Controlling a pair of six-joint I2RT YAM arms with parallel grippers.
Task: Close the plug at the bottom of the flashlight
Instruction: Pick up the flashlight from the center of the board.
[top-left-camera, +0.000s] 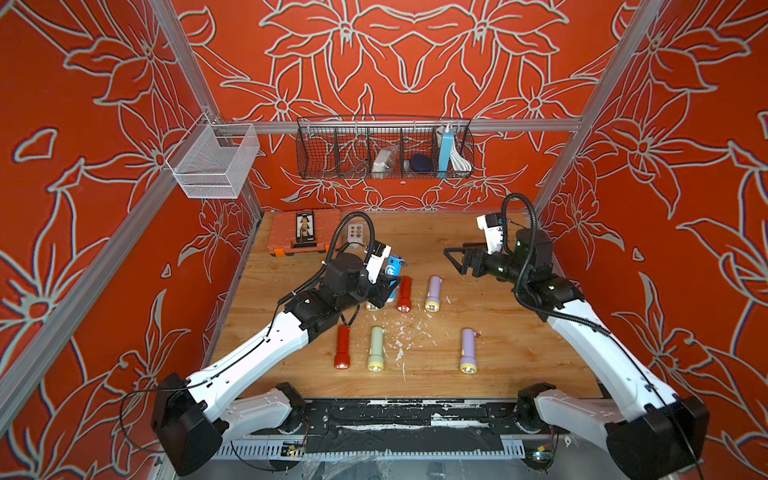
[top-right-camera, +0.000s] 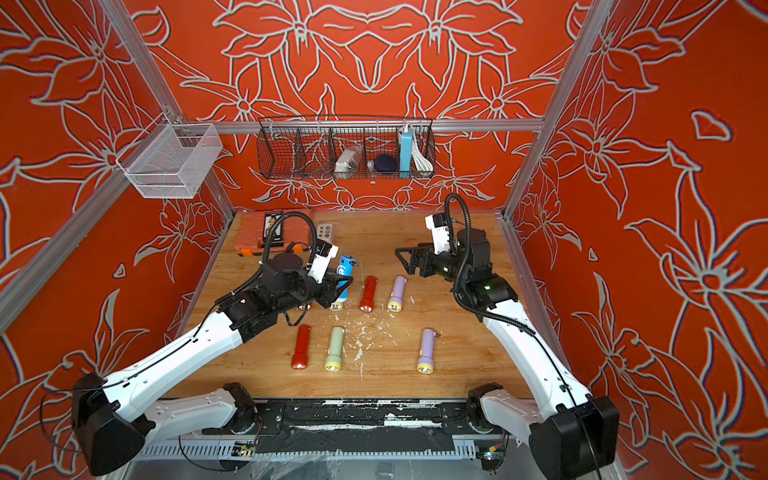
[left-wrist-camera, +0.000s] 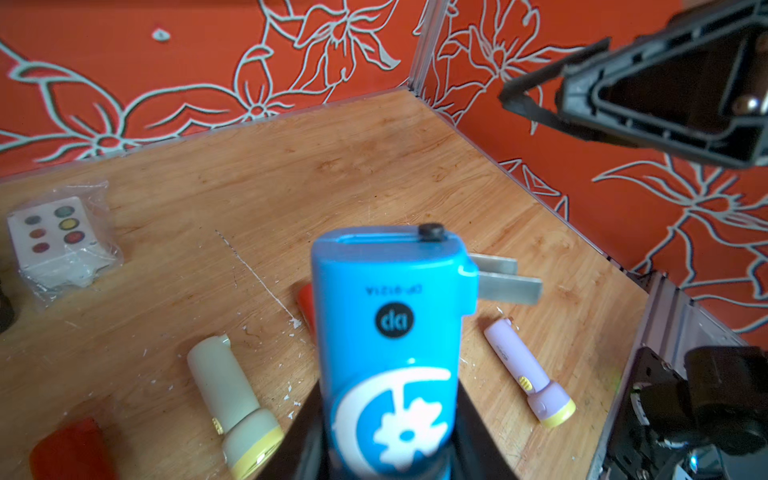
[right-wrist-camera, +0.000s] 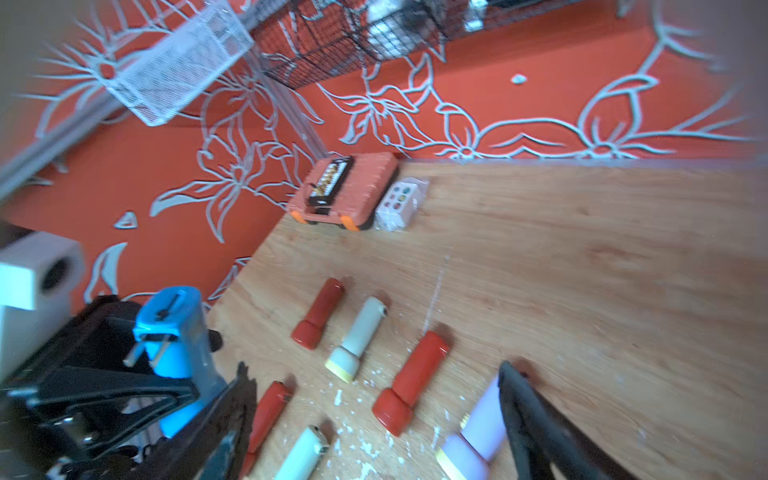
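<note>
Prongs (left-wrist-camera: 505, 276) of a metal plug jut sideways from the end of the blue plastic flashlight (top-left-camera: 393, 269), which the left end effector (top-left-camera: 386, 289) clamps tight, plug end raised, above the wooden desk (top-left-camera: 498, 345) and the small flashlights (top-left-camera: 404, 295) lying there. The right end effector (top-left-camera: 455, 261) hangs close by, jaws spread wide, holding nothing.

The blue flashlight (left-wrist-camera: 386, 345) has a white moon and flower picture and a black dot. The walls (top-left-camera: 395, 62) are orange-red with pale flower outlines. The surface (top-left-camera: 498, 353) is light brown wood with white flecks. There is a red flashlight (top-left-camera: 343, 347). The pale green flashlight (top-left-camera: 376, 348) and the purple flashlight (top-left-camera: 468, 351) have yellow ends. The case (top-left-camera: 303, 232) is orange.
</note>
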